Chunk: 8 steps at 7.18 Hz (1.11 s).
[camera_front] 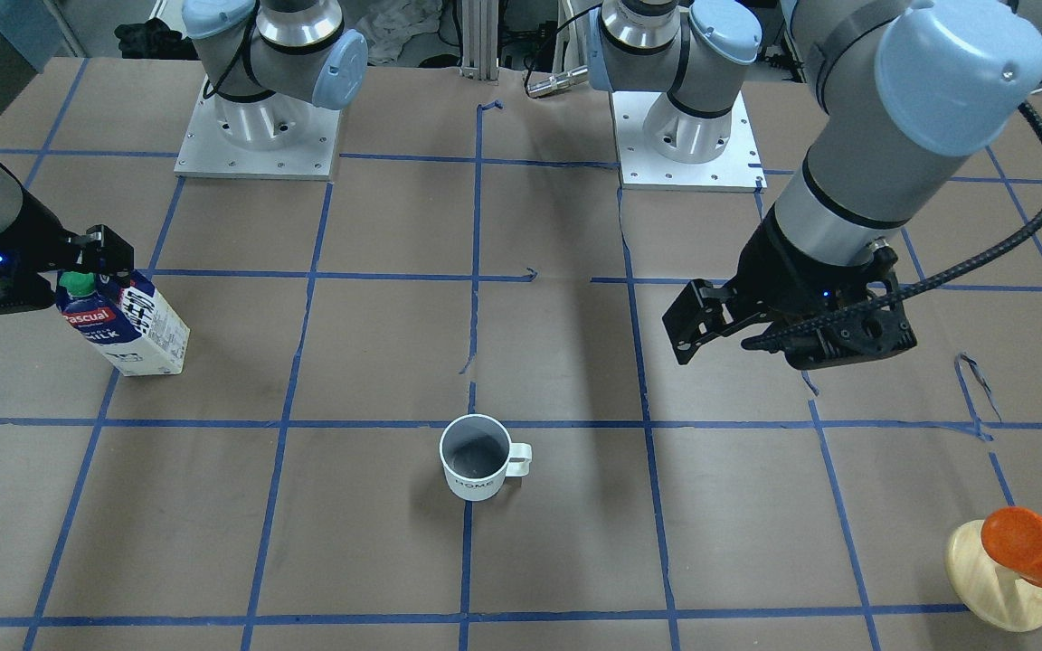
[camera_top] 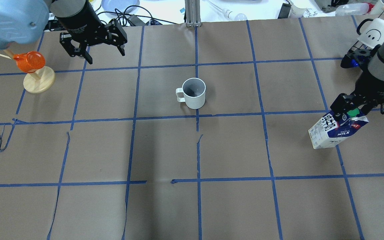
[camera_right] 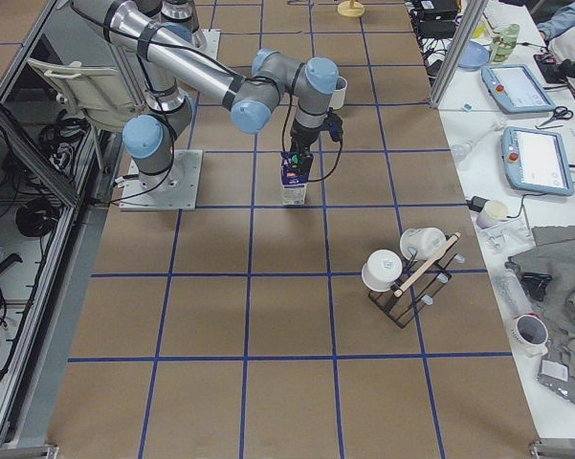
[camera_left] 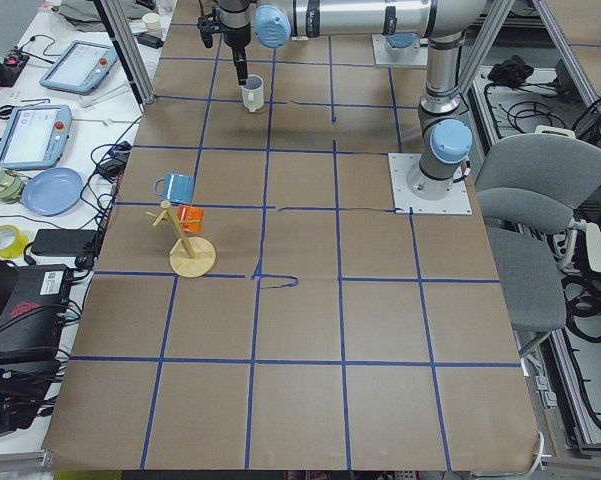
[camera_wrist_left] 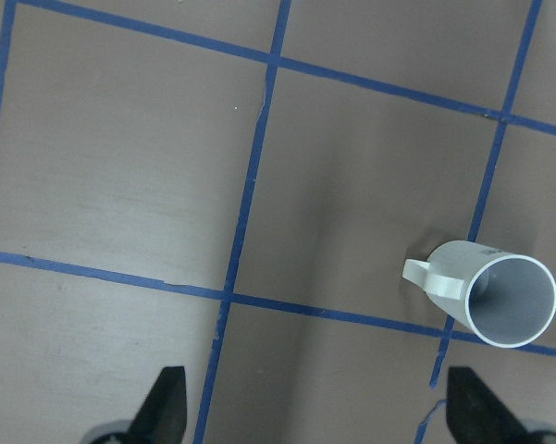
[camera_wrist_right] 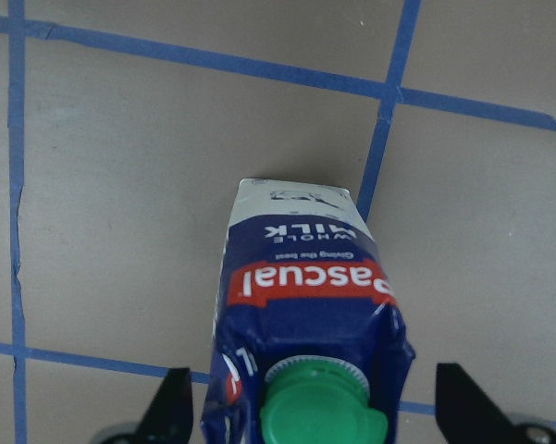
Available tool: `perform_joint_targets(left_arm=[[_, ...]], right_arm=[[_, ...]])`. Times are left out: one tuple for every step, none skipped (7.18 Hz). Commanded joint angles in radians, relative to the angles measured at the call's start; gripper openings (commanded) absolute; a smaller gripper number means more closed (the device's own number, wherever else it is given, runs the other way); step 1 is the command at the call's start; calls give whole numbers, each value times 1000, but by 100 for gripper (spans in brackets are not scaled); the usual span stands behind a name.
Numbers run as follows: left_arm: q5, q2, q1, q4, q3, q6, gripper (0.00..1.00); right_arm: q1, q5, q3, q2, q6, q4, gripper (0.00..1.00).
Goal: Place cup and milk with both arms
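The white cup (camera_top: 194, 93) stands upright near the table's middle, handle toward my left side; it also shows in the front view (camera_front: 476, 457). My left gripper (camera_top: 92, 43) is open and empty, hovering above the table far from the cup; its wrist view shows the cup (camera_wrist_left: 495, 291) off to the right of its fingertips (camera_wrist_left: 166, 407). The milk (camera_top: 335, 130) stands on the table at my right. My right gripper (camera_top: 348, 111) is open, its fingers either side of the carton's green cap (camera_wrist_right: 319, 412) with gaps showing. The milk also shows in the front view (camera_front: 127, 325).
An orange object on a wooden stand (camera_top: 33, 71) sits on the table at my left. A white smiley mug (camera_top: 373, 31) on a rack is at the far right. The arm bases (camera_front: 259, 136) are at the robot's edge. Blue tape lines grid the brown table.
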Motion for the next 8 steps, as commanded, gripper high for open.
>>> perform_joint_targets(left_arm=[[23, 41, 44, -9, -84, 20, 100], [22, 67, 38, -5, -127, 22, 100], [22, 101, 38, -2, -152, 26, 100], [23, 122, 40, -5, -152, 27, 100], [22, 141, 40, -8, -152, 27, 100], [22, 152, 40, -12, -155, 27, 100], [23, 162, 38, -29, -155, 27, 100], [55, 173, 40, -32, -155, 27, 100]], right_arm=[[0, -1, 7, 0, 5, -13, 53], [0, 1, 1, 0, 13, -13, 38], [0, 4, -4, -2, 13, -12, 32], [0, 8, -5, -6, 15, -12, 31], [6, 18, -22, -8, 30, -10, 31], [27, 22, -69, -6, 95, -3, 32], [94, 65, -121, 3, 151, -3, 32], [194, 68, -180, 45, 268, -4, 32]])
